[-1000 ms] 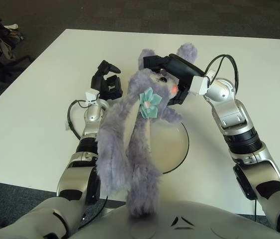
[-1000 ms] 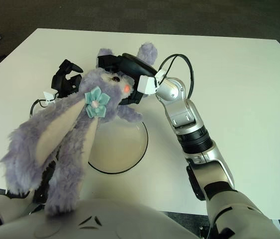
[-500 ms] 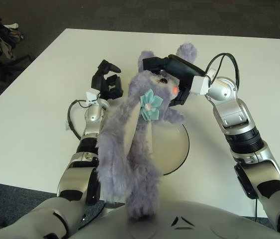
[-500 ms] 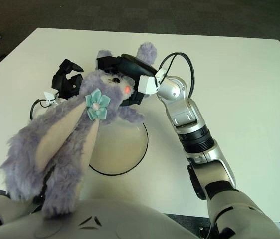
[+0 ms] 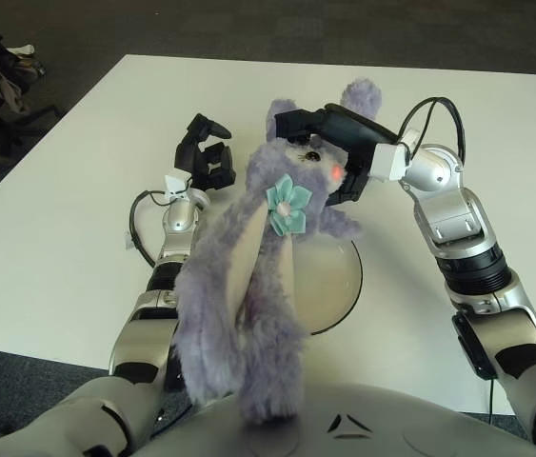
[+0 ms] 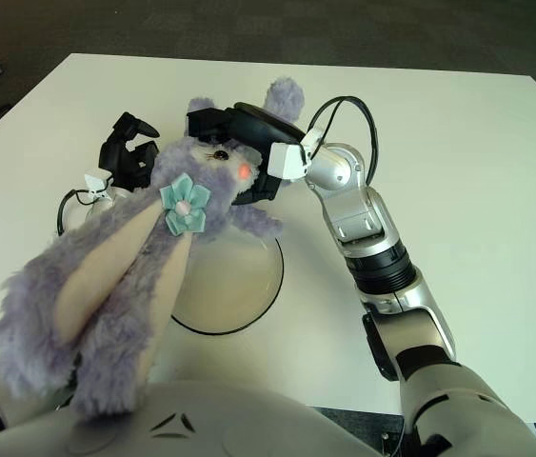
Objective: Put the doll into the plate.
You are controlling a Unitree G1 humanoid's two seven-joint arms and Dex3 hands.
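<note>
Purple plush doll (image 5: 268, 257) hangs from the right hand (image 5: 329, 143), whose fingers clamp its head. Its long ears trail toward 7 o'clock over the plate (image 5: 339, 286). Left hand (image 5: 206, 157), at 9 o'clock of the doll's head, is loosely curled around nothing.

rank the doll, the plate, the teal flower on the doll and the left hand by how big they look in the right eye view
1. doll, though it hangs close to the camera, which inflates it
2. plate, partly hidden behind the doll
3. left hand
4. teal flower

The right hand grips the doll's head.
</note>
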